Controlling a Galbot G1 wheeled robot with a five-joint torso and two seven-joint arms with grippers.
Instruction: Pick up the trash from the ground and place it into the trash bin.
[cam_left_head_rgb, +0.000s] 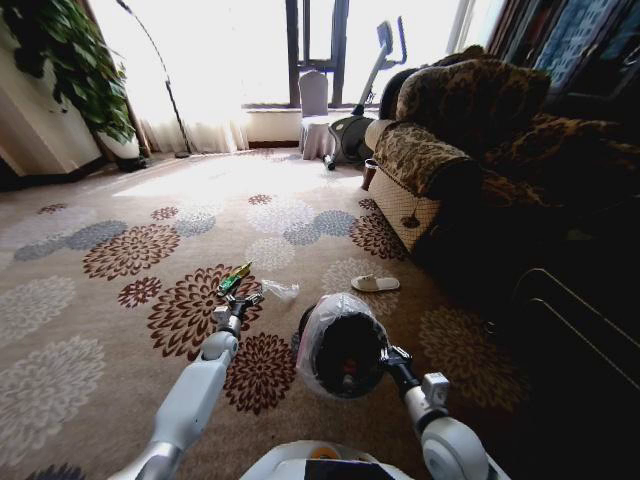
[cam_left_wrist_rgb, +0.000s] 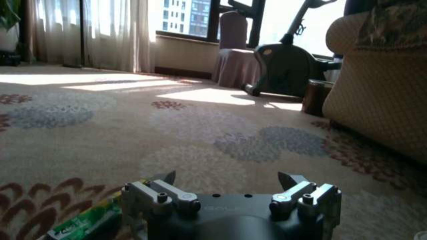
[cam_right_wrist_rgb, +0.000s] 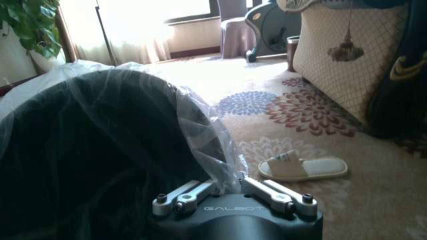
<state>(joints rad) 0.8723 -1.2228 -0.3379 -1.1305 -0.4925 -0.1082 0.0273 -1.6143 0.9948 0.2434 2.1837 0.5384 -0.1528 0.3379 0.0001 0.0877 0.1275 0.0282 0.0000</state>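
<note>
Head view: the left tool (cam_left_head_rgb: 243, 303) reaches low over the patterned carpet (cam_left_head_rgb: 120, 250), its tips just short of the green foil wrapper (cam_left_head_rgb: 235, 278); a piece of clear plastic film (cam_left_head_rgb: 281, 290) lies just beside the wrapper, on the side toward the trash bin (cam_left_head_rgb: 340, 345). The bin, lined with a translucent bag, is tipped so its mouth faces the camera, and the right tool (cam_left_head_rgb: 383, 357) grips it at the rim. A white slipper (cam_left_head_rgb: 375, 283) lies beyond the bin, toward the sofa (cam_left_head_rgb: 470, 150). Left wrist view: the left tool (cam_left_wrist_rgb: 230, 181) stands with its jaws spread wide and nothing between them; the green wrapper (cam_left_wrist_rgb: 83, 226) lies off to one side of the jaws, not between them, so a straight closure here would likely catch only carpet pile. The thin foil may also slide or crumple away under a single finger. Right wrist view: the right tool (cam_right_wrist_rgb: 227, 187) is closed on the bin's liner (cam_right_wrist_rgb: 213, 145) at the rim, with the black wall (cam_right_wrist_rgb: 93, 150) close against the camera. The hold appears to include much loose film; if the liner slips off the rim, the tilted bin could drop or roll, moving its mouth away from the wrapper.
</note>
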